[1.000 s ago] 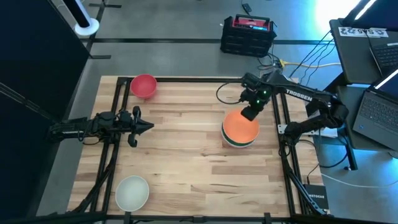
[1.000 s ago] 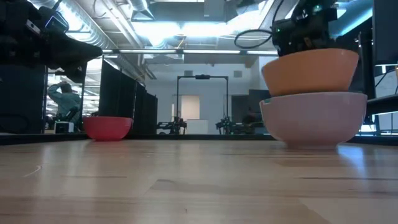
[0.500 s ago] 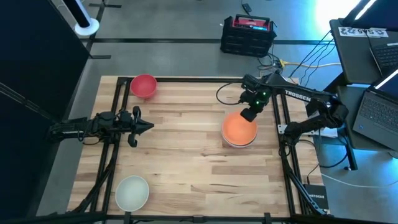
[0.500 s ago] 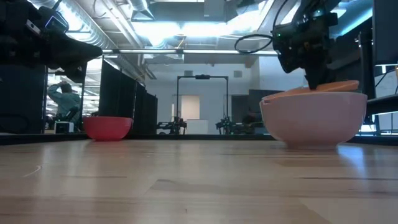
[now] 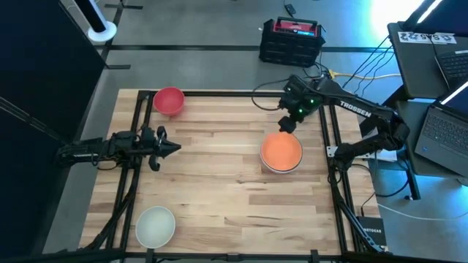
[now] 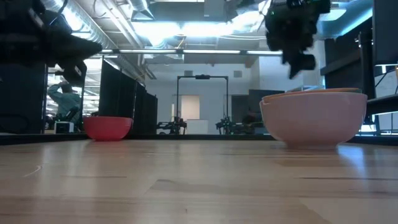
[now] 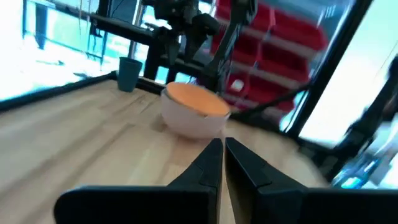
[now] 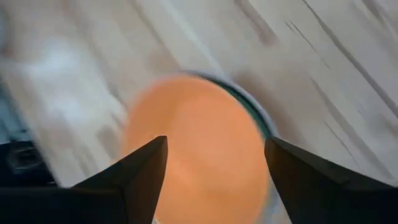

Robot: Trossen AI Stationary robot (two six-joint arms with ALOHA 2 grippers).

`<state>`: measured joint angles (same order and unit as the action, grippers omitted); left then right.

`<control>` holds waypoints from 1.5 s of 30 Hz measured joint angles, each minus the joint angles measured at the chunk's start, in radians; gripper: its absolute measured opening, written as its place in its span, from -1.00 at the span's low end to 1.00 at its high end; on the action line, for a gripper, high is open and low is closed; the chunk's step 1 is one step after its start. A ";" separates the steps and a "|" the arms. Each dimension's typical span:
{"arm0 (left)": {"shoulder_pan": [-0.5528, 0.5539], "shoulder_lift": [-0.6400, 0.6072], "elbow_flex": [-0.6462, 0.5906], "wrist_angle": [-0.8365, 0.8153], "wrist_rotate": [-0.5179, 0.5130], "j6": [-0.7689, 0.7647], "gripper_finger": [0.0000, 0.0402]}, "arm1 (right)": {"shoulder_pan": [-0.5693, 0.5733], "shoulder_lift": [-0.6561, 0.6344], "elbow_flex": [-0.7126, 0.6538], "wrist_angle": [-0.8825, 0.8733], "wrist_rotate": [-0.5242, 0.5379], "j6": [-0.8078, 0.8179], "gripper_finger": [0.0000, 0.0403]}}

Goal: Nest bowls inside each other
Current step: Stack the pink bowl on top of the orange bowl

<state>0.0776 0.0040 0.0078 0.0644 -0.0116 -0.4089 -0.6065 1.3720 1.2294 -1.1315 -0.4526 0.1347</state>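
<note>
From above, the orange bowl (image 5: 281, 150) sits nested in a stack at the table's right side, mouth up, with the right gripper (image 5: 288, 124) just beyond its far rim. The red bowl (image 5: 169, 100) stands at the far left corner, the mint bowl (image 5: 155, 225) at the near left.

At table height, the white bowl (image 6: 314, 118) hides all but the orange rim.

The left wrist view shows the left gripper (image 7: 222, 147) pressed together and a blue cup (image 7: 129, 73).

The right wrist view shows spread fingers (image 8: 137, 169) empty above the orange bowl and a dark green rim (image 8: 258, 116).
</note>
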 joint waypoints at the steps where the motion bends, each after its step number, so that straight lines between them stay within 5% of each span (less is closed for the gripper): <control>1: 0.000 0.000 0.000 0.020 0.000 -0.033 -1.00 | 0.004 0.000 0.010 0.020 -0.011 0.000 0.26; 7: 0.001 0.000 0.002 0.123 0.000 -0.165 -1.00 | 0.011 0.001 0.023 0.127 0.042 0.065 0.26; 20: 0.095 0.180 0.411 -0.567 -0.041 0.026 -0.65 | 0.029 0.007 0.018 0.200 0.068 0.080 0.25; 26: 0.219 0.530 0.797 -0.908 -0.265 0.126 -0.33 | 0.030 0.007 0.018 0.200 0.112 -0.014 0.25; 30: 0.337 0.819 0.993 -1.074 -0.309 0.269 -0.23 | 0.030 0.007 0.018 0.223 0.130 -0.091 0.25; 36: 0.493 1.179 1.103 -1.147 -0.305 0.525 -0.21 | 0.030 0.007 0.018 0.233 0.127 -0.171 0.25; 45: 0.637 1.465 1.225 -1.193 -0.236 0.570 -0.21 | 0.030 0.007 0.018 0.180 0.122 -0.223 0.25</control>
<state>0.7148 1.4692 1.2328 -1.1282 -0.2478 0.1607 -0.5762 1.3792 1.2476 -0.9512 -0.3301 -0.0883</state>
